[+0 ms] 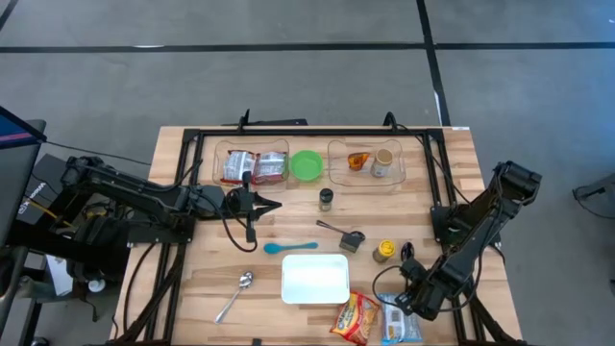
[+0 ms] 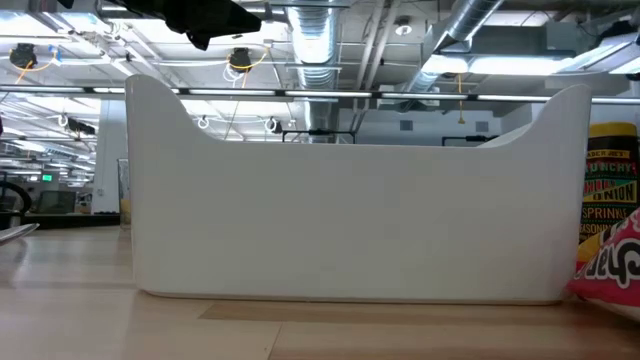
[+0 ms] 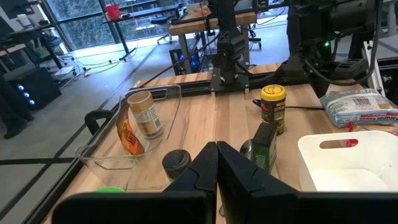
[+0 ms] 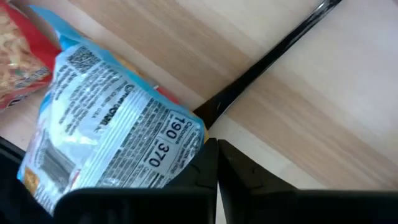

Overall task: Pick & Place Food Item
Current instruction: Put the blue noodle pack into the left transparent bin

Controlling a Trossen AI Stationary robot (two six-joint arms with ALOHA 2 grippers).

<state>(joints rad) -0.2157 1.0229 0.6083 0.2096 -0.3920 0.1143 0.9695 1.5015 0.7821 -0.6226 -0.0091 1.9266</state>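
A blue and white food packet [image 1: 399, 323] lies flat on the table's near right part, next to a red noodle packet [image 1: 356, 317]. My right gripper [image 1: 411, 296] is shut just beyond the blue packet. In the right wrist view its fingertips [image 4: 216, 149] stand at the blue packet's [image 4: 112, 143] corner. A white bin [image 1: 315, 279] stands to the left of the packets. My left gripper [image 1: 259, 204] is shut and empty, held over the table's left middle. It also shows in the left wrist view [image 3: 216, 155]. My right gripper's shut fingertips stand right at the blue packet's corner [image 4: 196, 132], which lies on the table. I cannot tell whether they touch it.
Two clear trays [image 1: 252, 165] [image 1: 365, 161] and a green bowl [image 1: 307, 165] stand at the far side. A spice jar [image 1: 327, 199], a black scoop [image 1: 341, 234], a yellow-lidded jar [image 1: 384, 251], a blue spoon [image 1: 288, 247] and a metal spoon [image 1: 235, 293] lie around the bin.
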